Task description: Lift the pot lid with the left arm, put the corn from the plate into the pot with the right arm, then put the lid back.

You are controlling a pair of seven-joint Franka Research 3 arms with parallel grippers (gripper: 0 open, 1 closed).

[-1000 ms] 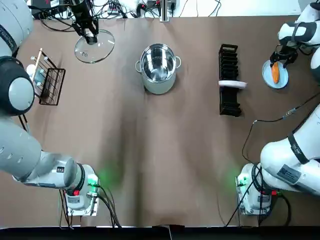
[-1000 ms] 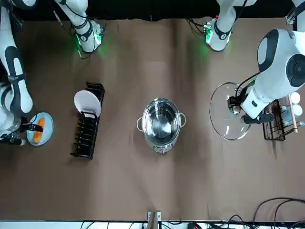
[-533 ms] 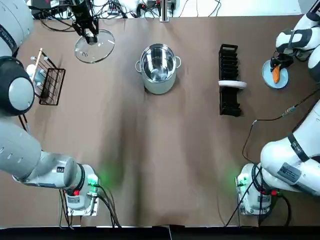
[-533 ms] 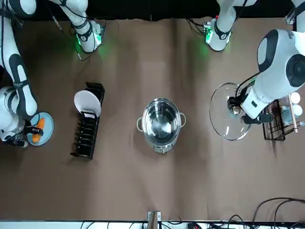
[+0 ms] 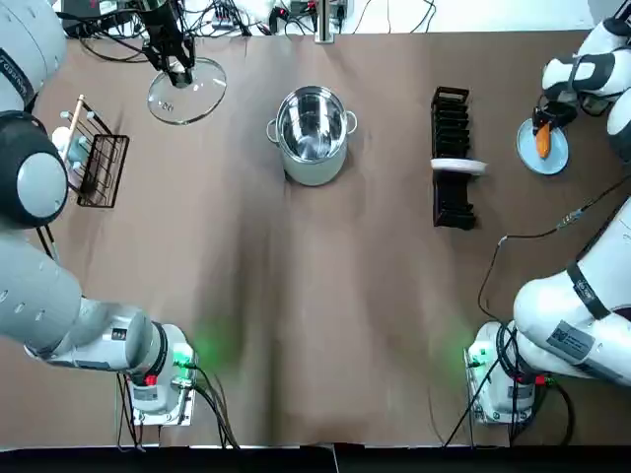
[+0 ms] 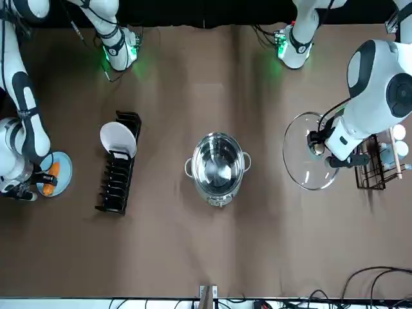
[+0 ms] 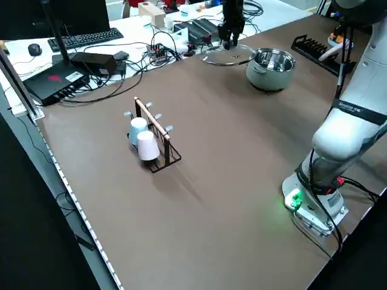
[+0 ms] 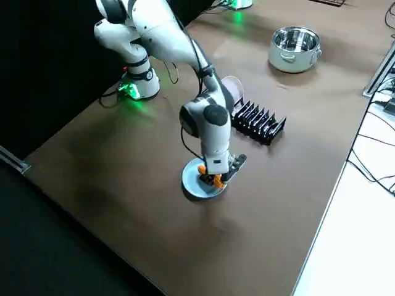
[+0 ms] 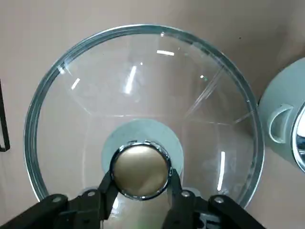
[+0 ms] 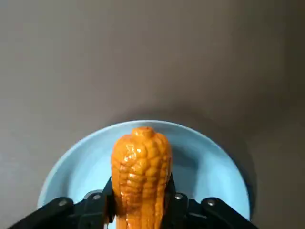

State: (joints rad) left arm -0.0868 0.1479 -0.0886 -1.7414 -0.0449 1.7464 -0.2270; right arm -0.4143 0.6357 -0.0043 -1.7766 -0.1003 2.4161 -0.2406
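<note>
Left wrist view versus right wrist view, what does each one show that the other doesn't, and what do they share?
Only the left wrist view shows the glass lid, its knob clamped by the left gripper, with the pot at the edge. Only the right wrist view shows the corn gripped by the right gripper, the blue plate behind it. Both show the brown table and a gripper shut on its item.
</note>
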